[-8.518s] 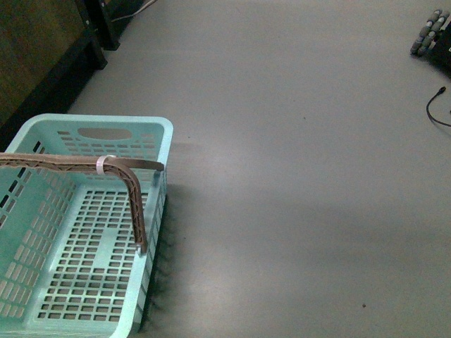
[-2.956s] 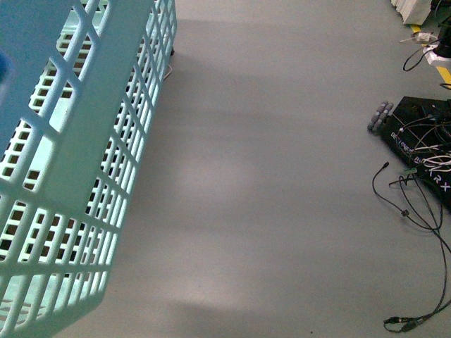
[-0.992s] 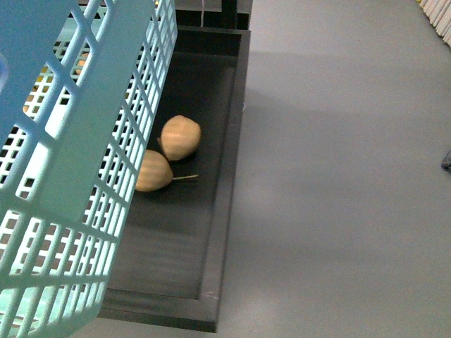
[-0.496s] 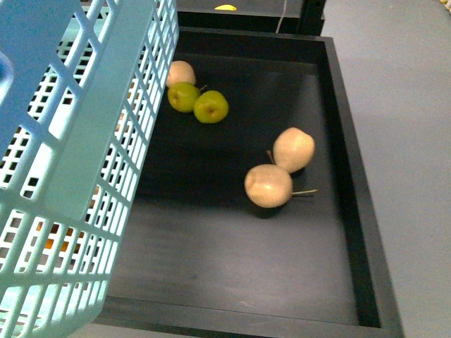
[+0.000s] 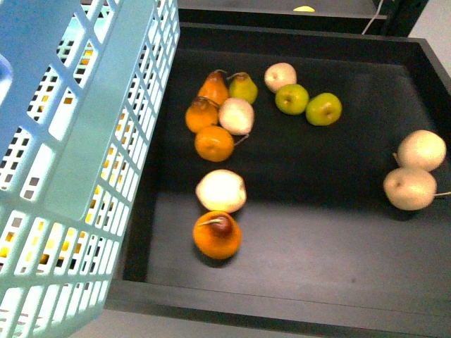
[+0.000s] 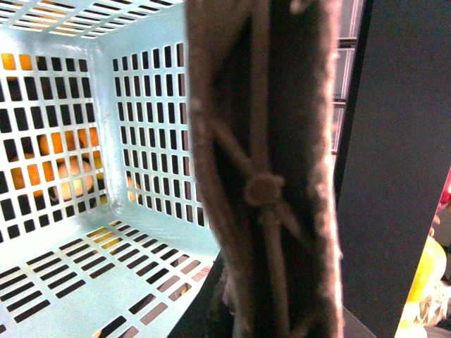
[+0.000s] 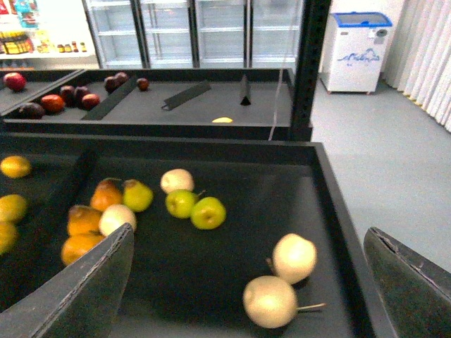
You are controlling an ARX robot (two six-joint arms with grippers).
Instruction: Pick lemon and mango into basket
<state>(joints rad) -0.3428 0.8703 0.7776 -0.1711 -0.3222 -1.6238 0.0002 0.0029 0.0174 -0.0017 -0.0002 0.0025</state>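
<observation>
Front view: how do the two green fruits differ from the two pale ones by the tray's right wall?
The green pair is bright green; the pale pair is creamy beige. The green pair looks smaller than the pale pair. Both pairs are roundish and lie side by side in the black tray.

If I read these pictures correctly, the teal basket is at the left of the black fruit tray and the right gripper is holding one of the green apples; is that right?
Not quite. The right gripper holds nothing: the right wrist view shows its fingers wide apart, and both green apples lie in the black tray. The teal basket is indeed at the tray's left.
</observation>
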